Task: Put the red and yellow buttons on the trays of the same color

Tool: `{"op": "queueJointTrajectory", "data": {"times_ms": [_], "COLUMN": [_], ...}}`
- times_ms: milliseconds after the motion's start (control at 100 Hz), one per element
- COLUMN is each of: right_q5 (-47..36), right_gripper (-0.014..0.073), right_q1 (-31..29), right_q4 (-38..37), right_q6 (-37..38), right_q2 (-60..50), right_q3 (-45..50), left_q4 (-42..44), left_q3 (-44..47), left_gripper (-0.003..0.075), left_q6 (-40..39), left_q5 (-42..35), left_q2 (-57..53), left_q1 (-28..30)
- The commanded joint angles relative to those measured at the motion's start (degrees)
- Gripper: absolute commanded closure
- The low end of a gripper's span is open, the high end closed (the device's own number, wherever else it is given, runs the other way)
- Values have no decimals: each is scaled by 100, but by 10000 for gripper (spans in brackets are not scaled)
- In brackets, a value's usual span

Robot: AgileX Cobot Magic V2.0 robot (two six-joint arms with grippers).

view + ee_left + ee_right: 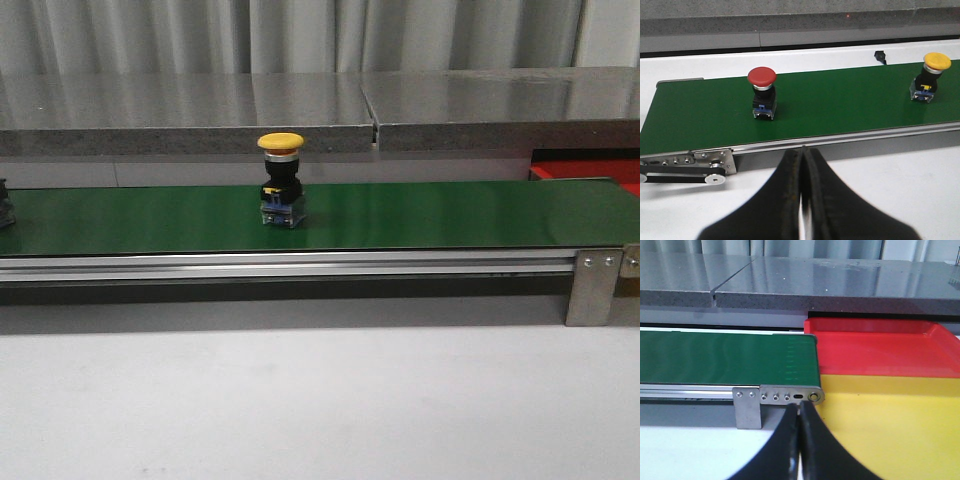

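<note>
A yellow-capped button stands upright on the green belt; in the left wrist view the same yellow button is far along the belt. A red-capped button stands upright on the belt nearer its end. At the belt's other end lie a red tray and a yellow tray, side by side; a corner of the red tray shows in the front view. My left gripper is shut and empty, short of the belt's rail. Shut and empty too, my right gripper hovers by the belt's end bracket.
A grey stone ledge runs behind the belt. The belt's metal rail and end bracket stand above the white table. A dark object sits at the belt's left edge.
</note>
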Motion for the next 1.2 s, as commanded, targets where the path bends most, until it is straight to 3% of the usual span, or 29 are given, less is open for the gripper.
{"op": "queueJointTrajectory", "data": {"times_ms": [0,270,610,870,1190], "right_q5": [-449,-551,-352,1054,1695], "right_gripper": [660,660,660,660,660], "right_q1": [-44,-17,-17,-17,207], "right_q4": [-37,17,47,47,58], "right_q6": [-17,-17,-17,-91,-457], "right_q2": [-89,-85,336,1406,2914], "right_q3": [-52,-115,-999,-2157,-3362], "left_q4": [-103,-122,-122,-122,-122], "left_q3": [-36,21,21,21,21], "left_gripper": [739,739,739,739,739], "left_q6": [-68,-68,-68,-68,-68], "left_q5": [-306,-257,-267,-267,-267], "left_q2": [-253,-565,-565,-565,-565], "left_q1": [-47,-47,-47,-47,-47]}}
